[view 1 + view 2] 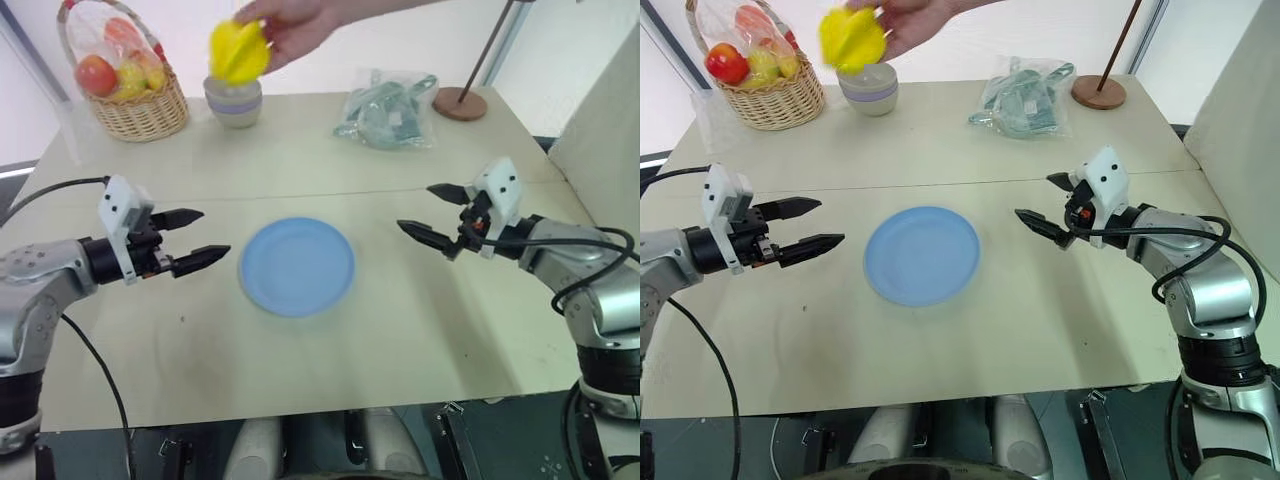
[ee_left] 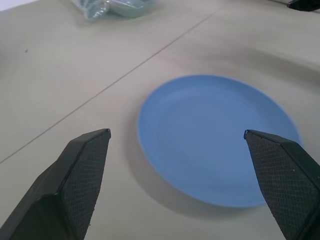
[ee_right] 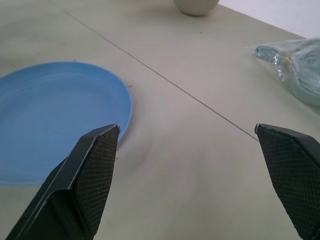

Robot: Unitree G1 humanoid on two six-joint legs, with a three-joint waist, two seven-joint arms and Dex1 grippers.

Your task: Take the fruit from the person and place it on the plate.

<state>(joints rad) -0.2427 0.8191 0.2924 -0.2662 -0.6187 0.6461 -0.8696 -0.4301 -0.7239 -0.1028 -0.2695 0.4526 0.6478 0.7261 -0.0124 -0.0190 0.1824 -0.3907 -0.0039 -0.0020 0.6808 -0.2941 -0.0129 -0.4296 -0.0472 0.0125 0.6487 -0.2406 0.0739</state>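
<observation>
A person's hand (image 1: 290,25) holds the bright yellow fruit (image 1: 238,50) in the air above the far side of the table, over a small grey bowl (image 1: 233,101). The light-blue plate (image 1: 297,266) lies flat at the table's middle, with nothing on it. My left gripper (image 1: 196,238) hovers open just left of the plate, fingers pointing at it. On the plate's right, my right gripper (image 1: 428,213) is open too, a short gap away. The left wrist view looks across the plate (image 2: 215,137) (image 3: 55,115) between spread fingers.
A wicker basket (image 1: 125,85) of bagged red and yellow fruit stands at the far left corner. A clear bag of grey-green items (image 1: 388,110) lies at the far right, beside a round wooden stand base (image 1: 459,102) with a thin pole.
</observation>
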